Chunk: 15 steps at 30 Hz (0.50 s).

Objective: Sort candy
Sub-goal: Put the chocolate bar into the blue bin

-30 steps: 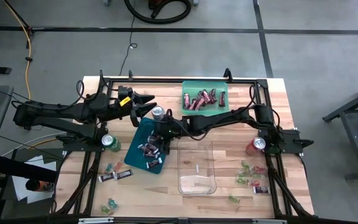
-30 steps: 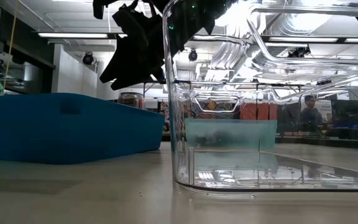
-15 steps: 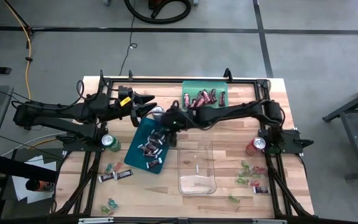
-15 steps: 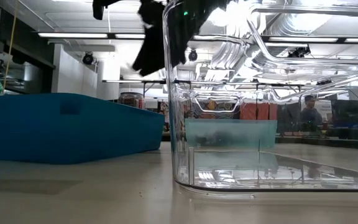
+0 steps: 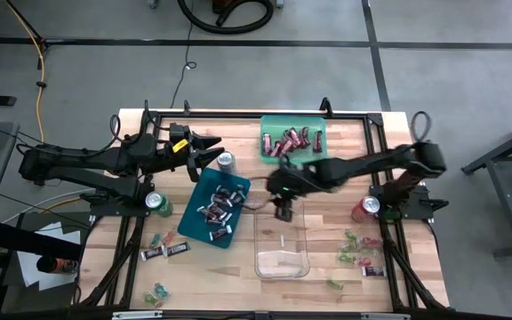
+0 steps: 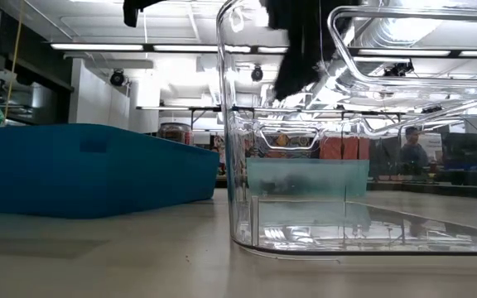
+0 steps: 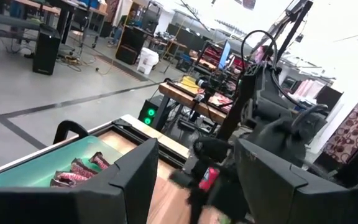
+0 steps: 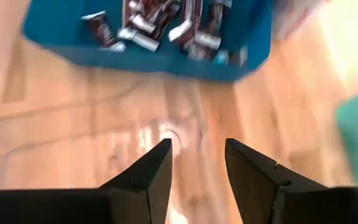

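Observation:
Dark mini bars lie in the blue tray [image 5: 214, 206] [image 8: 148, 31], and red bars lie in the green tray [image 5: 293, 140] at the far edge. Loose candy lies on the table at the near left [image 5: 165, 251] and near right [image 5: 363, 249]. My right gripper [image 5: 283, 210] [image 8: 197, 155] hangs open, slanting down, over the far end of the clear container [image 5: 283, 244], with nothing between its fingers. My left gripper [image 5: 213, 148] [image 7: 197, 149] stands open and level above the table's far left, next to a silver can [image 5: 227, 161].
A green can [image 5: 157, 203] stands left of the blue tray and a red can [image 5: 365, 208] by the right arm's base. In the low view the clear container [image 6: 247, 207] stands right of the blue tray [image 6: 89, 170]. A black frame edges the table.
My right gripper has swung from above the blue tray toward the table's right edge and a little up, and now hangs over the clear container's far end. My left arm has kept still.

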### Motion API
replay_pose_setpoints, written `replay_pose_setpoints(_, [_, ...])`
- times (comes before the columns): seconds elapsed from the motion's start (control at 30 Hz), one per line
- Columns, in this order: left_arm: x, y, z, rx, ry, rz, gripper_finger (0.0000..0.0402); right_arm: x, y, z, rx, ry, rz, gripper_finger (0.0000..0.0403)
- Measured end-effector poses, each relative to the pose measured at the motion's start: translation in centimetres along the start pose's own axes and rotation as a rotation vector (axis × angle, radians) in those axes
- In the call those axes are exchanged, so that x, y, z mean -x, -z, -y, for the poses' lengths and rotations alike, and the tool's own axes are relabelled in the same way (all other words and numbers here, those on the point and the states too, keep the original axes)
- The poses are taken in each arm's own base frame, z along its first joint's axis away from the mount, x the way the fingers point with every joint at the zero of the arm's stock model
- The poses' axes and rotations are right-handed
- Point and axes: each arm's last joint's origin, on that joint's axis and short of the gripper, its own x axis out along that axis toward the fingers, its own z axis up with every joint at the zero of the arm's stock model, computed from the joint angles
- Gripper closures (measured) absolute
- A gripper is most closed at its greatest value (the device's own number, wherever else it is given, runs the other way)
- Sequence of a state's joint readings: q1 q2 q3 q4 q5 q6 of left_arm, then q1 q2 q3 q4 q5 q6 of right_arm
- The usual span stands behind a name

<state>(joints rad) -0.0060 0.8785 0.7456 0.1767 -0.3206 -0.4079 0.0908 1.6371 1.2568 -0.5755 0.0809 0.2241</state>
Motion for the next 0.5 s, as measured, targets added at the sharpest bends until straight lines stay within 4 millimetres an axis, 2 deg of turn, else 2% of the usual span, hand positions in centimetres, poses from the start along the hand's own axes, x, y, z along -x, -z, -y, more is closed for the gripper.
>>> replay_pose_setpoints(0.17, [0.0, 0.0, 0.0, 0.0, 0.0, 0.0, 0.0202, 4.1, 3.4, -1.2, -0.107, -0.037, 0.096, 0.0265])
replay_pose_setpoints(0.3, [0.0, 0.0, 0.0, 0.0, 0.0, 0.0, 0.0202, 7.3, 5.2, -2.0, -0.16, -0.105, 0.152, 0.0265])
replay_pose_setpoints(0.5, [0.0, 0.0, 0.0, 0.0, 0.0, 0.0, 0.0202, 10.2, 7.3, -3.2, -0.219, -0.215, 0.171, 0.0265])
